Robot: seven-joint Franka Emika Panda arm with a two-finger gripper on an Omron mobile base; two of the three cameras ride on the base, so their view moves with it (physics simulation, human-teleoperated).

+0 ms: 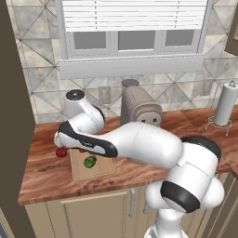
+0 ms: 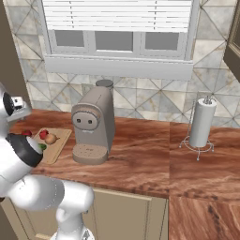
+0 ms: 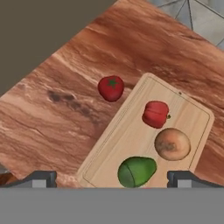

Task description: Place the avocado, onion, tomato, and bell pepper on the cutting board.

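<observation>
Hand view looks down on the cutting board (image 3: pixel 131 135), whose long axis runs diagonally from lower left to upper right across the worktop (image 3: pixel 52 118). On the board lie the avocado (image 3: pixel 137 171) at its near end, long axis roughly along the board's long side, the onion (image 3: pixel 172 144) just beyond it, and the bell pepper (image 3: pixel 155 114) past that. Off the board's left long edge, the tomato (image 3: pixel 110 88) sits on the worktop, stem up. Both jaws stand wide apart, empty.

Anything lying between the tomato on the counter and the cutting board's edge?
No. In the hand view, the stretch between the tomato and the near edge of the cutting board is bare wood counter.
</observation>
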